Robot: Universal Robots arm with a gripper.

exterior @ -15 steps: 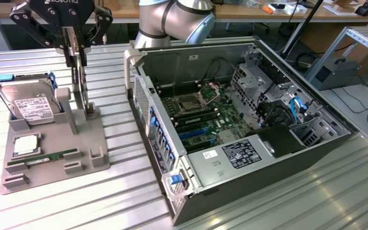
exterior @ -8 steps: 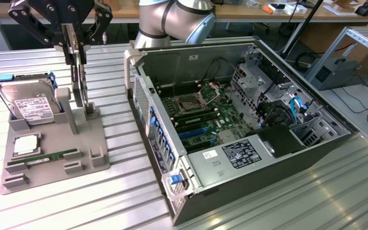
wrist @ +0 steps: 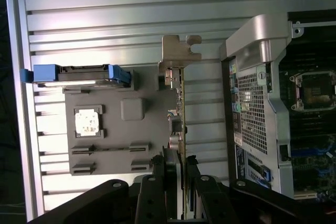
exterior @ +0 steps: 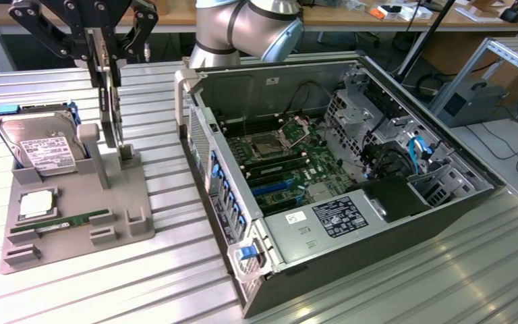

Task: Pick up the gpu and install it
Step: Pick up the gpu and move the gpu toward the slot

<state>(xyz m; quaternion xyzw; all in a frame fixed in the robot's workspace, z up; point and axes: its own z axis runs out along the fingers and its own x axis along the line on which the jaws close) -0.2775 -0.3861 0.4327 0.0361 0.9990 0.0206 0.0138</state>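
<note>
Pincer tight on edge-on gpu, knuckles cropped.

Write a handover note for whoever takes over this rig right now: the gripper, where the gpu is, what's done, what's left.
The gripper is down over the top edge of the gpu; it has a grip.
The gpu hangs on edge above the grey holder, on the exterior view's left of the open computer case.
Done: the gpu is gripped and out of the grey holder.
Left: the gpu is not yet in the computer case.
</note>
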